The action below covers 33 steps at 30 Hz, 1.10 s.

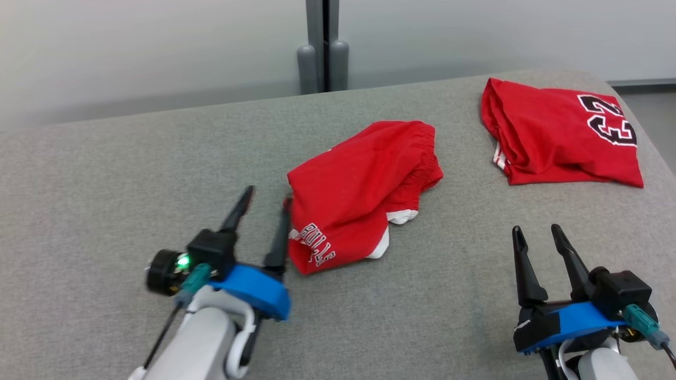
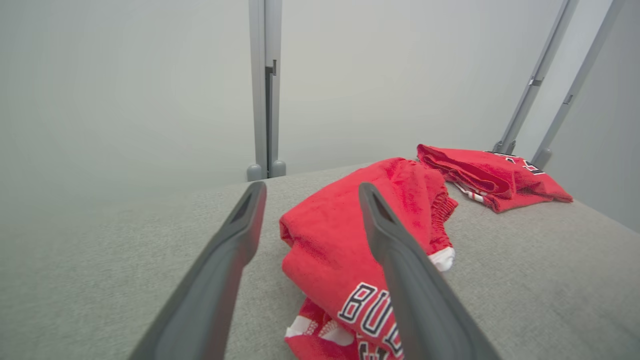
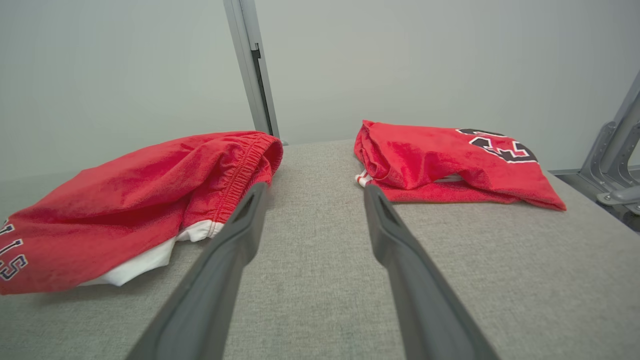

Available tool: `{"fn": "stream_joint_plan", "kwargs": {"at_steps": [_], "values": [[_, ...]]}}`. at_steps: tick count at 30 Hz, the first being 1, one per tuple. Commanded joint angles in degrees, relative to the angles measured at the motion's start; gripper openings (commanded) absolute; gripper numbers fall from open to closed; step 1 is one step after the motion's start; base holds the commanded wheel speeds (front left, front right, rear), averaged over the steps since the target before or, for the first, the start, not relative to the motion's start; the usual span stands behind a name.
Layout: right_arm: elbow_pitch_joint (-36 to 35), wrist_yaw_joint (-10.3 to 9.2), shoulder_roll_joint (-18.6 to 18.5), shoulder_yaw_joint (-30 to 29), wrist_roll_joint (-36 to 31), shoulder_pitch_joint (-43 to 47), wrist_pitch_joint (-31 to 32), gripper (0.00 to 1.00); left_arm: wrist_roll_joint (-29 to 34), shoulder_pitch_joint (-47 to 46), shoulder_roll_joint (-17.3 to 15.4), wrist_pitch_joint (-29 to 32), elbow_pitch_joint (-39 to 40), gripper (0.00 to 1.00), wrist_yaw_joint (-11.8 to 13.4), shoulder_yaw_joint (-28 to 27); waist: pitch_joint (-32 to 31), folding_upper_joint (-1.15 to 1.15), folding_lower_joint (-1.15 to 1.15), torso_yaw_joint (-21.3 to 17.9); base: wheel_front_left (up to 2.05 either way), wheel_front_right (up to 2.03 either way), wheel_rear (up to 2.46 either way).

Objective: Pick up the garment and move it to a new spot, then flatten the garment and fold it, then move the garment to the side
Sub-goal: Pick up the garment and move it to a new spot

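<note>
The garment, a pair of red shorts with white trim and white lettering, lies folded over in the middle of the grey padded table. My left gripper is open at the shorts' left edge, its right finger against the cloth. In the left wrist view the shorts lie partly between the spread fingers of that gripper. My right gripper is open near the table's front right, holding nothing. In the right wrist view the shorts lie to the left of that gripper.
A second red garment, a folded jersey with a black number, lies at the back right near the table's edge, seen too in both wrist views. Grey posts stand behind the table against a pale wall.
</note>
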<state>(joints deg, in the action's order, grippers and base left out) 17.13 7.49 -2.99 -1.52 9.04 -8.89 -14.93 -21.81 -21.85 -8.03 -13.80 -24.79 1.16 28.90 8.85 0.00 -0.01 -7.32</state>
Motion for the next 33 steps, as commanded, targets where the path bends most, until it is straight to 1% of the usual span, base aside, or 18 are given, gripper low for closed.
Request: {"fn": "stream_joint_plan", "kwargs": {"at_steps": [1, 6, 8, 9, 12, 16, 22, 25, 33], "values": [[-0.1, 0.01, -0.1, -0.2, -0.5, 0.8, -0.3, 1.00, 0.1, 1.5, -1.7, -0.7, 0.7, 1.00, 1.1, -1.6, -0.5, 0.00, 0.01, 0.5, 0.00, 0.00, 0.00], [0.1, 0.01, -0.1, -1.1, -0.7, 2.0, -0.3, 1.00, 0.1, 5.6, -4.9, -1.4, 4.3, 1.00, 3.6, -6.6, -1.9, 0.00, 0.01, 2.3, 0.00, 0.00, 0.00], [0.0, 0.01, -0.1, -1.5, -0.8, 2.7, -0.3, 1.00, -0.5, 7.6, -5.4, -1.4, 6.7, 1.00, 3.9, -9.3, -2.5, 0.00, 0.01, 3.2, 0.00, 0.00, 0.00], [0.0, 0.01, -0.1, -1.8, -0.8, 3.0, -0.3, 1.00, 0.3, 9.8, -6.3, -1.4, 9.1, 1.00, 4.5, -11.3, -2.9, 0.00, 0.01, 4.1, 0.00, 0.00, 0.00], [0.0, 0.01, -0.1, -2.1, -0.7, 3.7, -0.2, 1.00, 1.4, 13.2, -7.0, -1.4, 12.3, 1.00, 5.3, -14.3, -3.4, 0.00, 0.01, 5.3, 0.00, 0.00, 0.00], [-0.1, 0.01, 0.0, -2.5, -0.7, 4.3, 0.1, 1.00, 3.0, 17.5, -7.0, -1.4, 15.2, 1.00, 5.9, -17.3, -4.3, 0.00, 0.01, 6.8, 0.00, 0.00, 0.00], [-0.1, 0.01, 0.0, -2.5, -0.7, 5.0, 0.5, 1.00, 4.8, 22.0, -6.5, -1.4, 17.3, 1.00, 5.6, -20.2, -5.3, 0.00, 0.01, 8.0, 0.00, 0.00, 0.00], [0.0, 0.01, 0.0, -2.4, -0.6, 5.8, 0.6, 1.00, 5.8, 24.3, -6.2, -1.4, 17.1, 1.00, 5.3, -21.3, -5.9, 0.00, 0.01, 8.5, 0.00, 0.00, 0.00], [0.1, 0.01, 0.0, -1.5, -0.9, 7.9, 1.1, 1.00, 8.0, 26.8, -4.6, -1.4, 14.7, 1.00, 3.2, -22.5, -7.1, 0.00, 0.01, 9.2, 0.00, 0.00, 0.00]]}}
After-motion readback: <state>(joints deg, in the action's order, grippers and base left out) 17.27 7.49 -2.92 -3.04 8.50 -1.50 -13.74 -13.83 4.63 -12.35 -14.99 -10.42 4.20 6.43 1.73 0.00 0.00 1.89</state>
